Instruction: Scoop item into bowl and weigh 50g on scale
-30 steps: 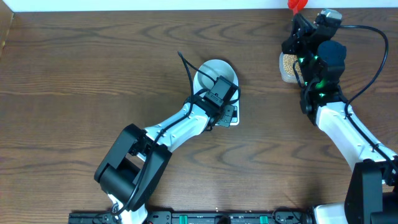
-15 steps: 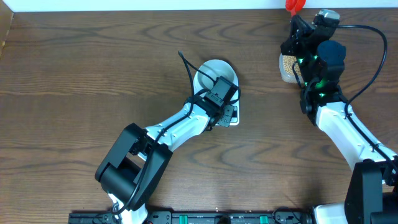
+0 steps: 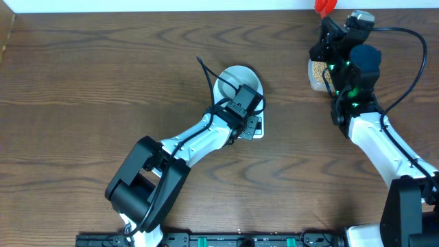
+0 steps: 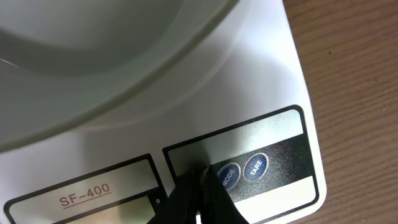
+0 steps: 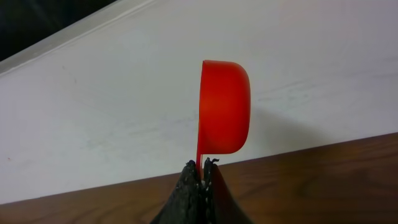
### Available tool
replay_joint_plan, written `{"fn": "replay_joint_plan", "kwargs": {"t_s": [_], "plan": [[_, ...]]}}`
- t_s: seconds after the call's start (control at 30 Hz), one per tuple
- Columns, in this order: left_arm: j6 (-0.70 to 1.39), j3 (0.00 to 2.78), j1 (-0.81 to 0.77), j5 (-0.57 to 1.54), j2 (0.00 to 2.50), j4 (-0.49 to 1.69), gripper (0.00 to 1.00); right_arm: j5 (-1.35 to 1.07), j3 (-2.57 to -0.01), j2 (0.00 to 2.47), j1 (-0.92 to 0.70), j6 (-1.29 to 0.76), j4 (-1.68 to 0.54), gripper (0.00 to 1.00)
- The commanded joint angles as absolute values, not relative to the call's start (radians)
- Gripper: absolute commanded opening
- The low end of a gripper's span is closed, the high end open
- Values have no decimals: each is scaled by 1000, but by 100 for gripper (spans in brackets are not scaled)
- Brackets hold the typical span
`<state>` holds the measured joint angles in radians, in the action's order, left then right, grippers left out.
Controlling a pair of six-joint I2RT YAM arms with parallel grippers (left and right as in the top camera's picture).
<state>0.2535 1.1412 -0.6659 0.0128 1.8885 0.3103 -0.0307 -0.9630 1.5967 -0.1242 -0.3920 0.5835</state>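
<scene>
The pale bowl [image 3: 234, 79] sits on the white scale [image 3: 258, 132] at mid-table. In the left wrist view the bowl's [image 4: 93, 56] rim fills the top above the scale's [image 4: 273, 74] white deck. My left gripper [image 4: 200, 178] [image 3: 251, 121] is shut with nothing in it, its tips on the scale's dark panel just left of the MODE button [image 4: 228, 175]. My right gripper [image 5: 202, 168] [image 3: 328, 24] is shut on the handle of a red scoop [image 5: 224, 106] [image 3: 326, 6], held up at the table's far right edge. The beige beans [image 3: 315, 68] lie in a clear tub under the right arm.
The TARE button [image 4: 257, 166] is right of MODE. A black cable [image 3: 206, 72] loops up from the left arm beside the bowl. A white wall [image 5: 124, 93] runs along the table's far edge. The right arm [image 3: 374, 134] crosses the right side.
</scene>
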Motion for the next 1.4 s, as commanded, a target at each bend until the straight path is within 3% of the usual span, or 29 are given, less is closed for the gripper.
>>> {"fn": "replay_joint_plan", "kwargs": {"t_s": [0.0,0.7,1.37], "plan": [[236,1130,-666,-17,1908,321,7,-37,-989,1595,-132,-376,580,1],[224,1135,-666,-19,1943,323,7,-37,-989,1595,-133,-376,572,1],[176,1161,-664,-7,1826,350,7,-32,-989,1595,-132,-376,573,1]]}}
